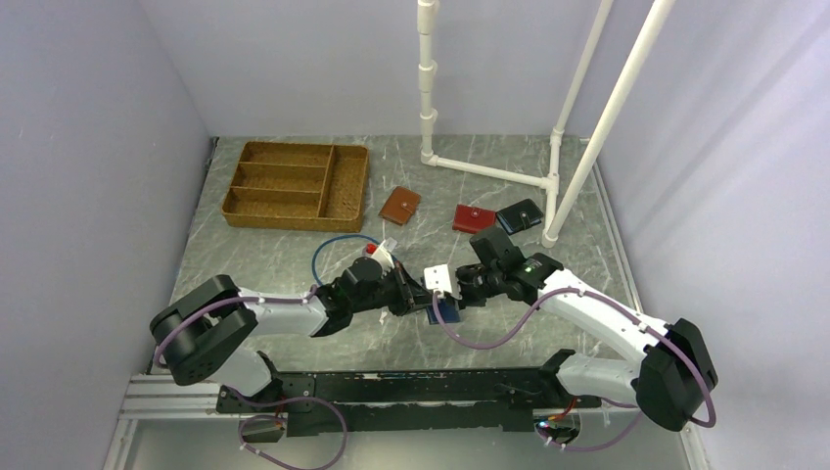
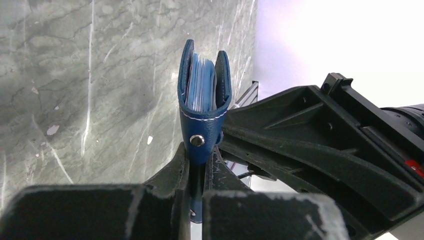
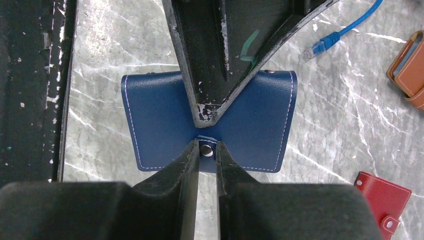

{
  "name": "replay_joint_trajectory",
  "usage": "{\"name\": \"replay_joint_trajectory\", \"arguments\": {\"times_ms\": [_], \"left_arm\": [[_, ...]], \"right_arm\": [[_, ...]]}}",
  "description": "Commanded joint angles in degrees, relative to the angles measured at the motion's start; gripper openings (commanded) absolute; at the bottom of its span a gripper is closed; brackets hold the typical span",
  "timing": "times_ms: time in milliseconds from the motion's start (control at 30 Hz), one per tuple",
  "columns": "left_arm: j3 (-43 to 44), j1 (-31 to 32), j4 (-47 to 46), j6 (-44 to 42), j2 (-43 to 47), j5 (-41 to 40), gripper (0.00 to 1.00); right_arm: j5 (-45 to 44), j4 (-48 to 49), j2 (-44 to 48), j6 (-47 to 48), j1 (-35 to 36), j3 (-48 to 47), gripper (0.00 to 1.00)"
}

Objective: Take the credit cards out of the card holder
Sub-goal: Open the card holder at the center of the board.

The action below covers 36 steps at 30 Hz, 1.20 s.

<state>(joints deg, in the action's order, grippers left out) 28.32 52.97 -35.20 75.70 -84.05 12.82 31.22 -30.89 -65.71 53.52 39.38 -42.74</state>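
Note:
The navy blue card holder (image 1: 448, 311) hangs above the table between the two arms. My left gripper (image 2: 200, 167) is shut on its left edge and holds it edge-on. Between the leaves shows a stack of pale credit cards (image 2: 202, 87). In the right wrist view the card holder (image 3: 160, 120) lies broadside, with the left gripper's fingers (image 3: 210, 75) coming in from the top. My right gripper (image 3: 207, 150) is shut on the small snap tab, its fingertips pressed against the tab's two sides. In the top view the left gripper (image 1: 423, 302) and right gripper (image 1: 452, 299) meet tip to tip.
At the back stand a wicker tray (image 1: 297, 184), a tan-brown wallet (image 1: 399, 205), a red wallet (image 1: 474, 217) and a dark wallet (image 1: 519, 214). A blue cable (image 1: 338, 245) loops behind the left arm. A white pipe frame (image 1: 489, 171) rises at the back right.

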Motion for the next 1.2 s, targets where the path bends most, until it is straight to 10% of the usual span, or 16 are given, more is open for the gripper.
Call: {"name": "replay_joint_trajectory", "arguments": {"times_ms": [0, 500, 1167], "left_arm": [[1.19, 0.71, -8.80, 1.52, 4.44, 1.36, 0.00], [-1.00, 0.57, 1.63, -7.60, 9.90, -3.98, 0.00], [-4.48, 0.52, -8.67, -37.96, 13.25, 16.06, 0.00]], "right_arm": [[-2.01, 0.22, -0.99, -0.19, 0.35, -0.18, 0.11], [-0.55, -7.31, -0.76, 4.61, -1.52, -1.84, 0.01], [24.06, -14.79, 2.41, 1.98, -15.57, -6.21, 0.74]]}}
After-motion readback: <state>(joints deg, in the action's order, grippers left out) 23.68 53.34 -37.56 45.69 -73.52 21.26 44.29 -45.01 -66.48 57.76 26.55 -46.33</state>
